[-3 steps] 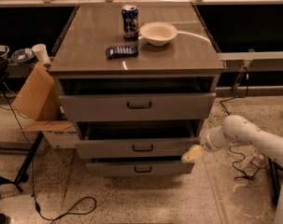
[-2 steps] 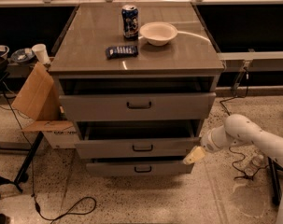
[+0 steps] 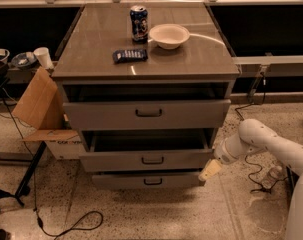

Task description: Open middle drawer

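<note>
Barely shifted, pincer [image 3: 210, 170] (apart or together: cannot tell) sits at right corner of middle drawer [image 3: 116, 161].

The end effector [image 3: 210, 170] is drifting slightly down and to the right in the lower right of the frame, just beside the right end of the middle drawer [image 3: 116, 160]. The white arm [image 3: 271, 141] behind it is shifting along with it.

The white arm [image 3: 271, 144] reaches in from the right, its forearm sloping down and leftward. The wrist [image 3: 230, 149] bends downward, and the cream gripper [image 3: 209, 170] hangs low, below the front right corner of the table [image 3: 191, 61], near the floor, its tip pointing down and left. A further white link stands upright at the lower right.
</note>
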`<state>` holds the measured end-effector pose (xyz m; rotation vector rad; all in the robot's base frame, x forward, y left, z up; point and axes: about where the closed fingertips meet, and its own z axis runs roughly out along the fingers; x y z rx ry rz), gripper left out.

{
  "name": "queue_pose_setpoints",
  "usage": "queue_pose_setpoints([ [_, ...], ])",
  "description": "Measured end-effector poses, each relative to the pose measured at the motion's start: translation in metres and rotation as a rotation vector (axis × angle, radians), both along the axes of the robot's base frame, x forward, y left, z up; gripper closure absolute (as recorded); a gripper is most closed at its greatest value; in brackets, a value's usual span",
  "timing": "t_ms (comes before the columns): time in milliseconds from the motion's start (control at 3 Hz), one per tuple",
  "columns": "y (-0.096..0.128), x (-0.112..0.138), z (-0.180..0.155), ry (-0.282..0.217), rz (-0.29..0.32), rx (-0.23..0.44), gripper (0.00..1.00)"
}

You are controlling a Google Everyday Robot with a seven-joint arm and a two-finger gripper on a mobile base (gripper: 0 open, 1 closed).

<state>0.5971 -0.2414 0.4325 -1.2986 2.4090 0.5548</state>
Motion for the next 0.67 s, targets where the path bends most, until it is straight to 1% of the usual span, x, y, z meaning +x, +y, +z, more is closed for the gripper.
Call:
queue_pose_setpoints([
  [333, -0.004, -0.008, -0.002, 0.036, 0.015, -0.017, 0.00],
  [667, -0.013, -0.019, -0.003, 0.071, 0.014, -0.036, 0.00],
])
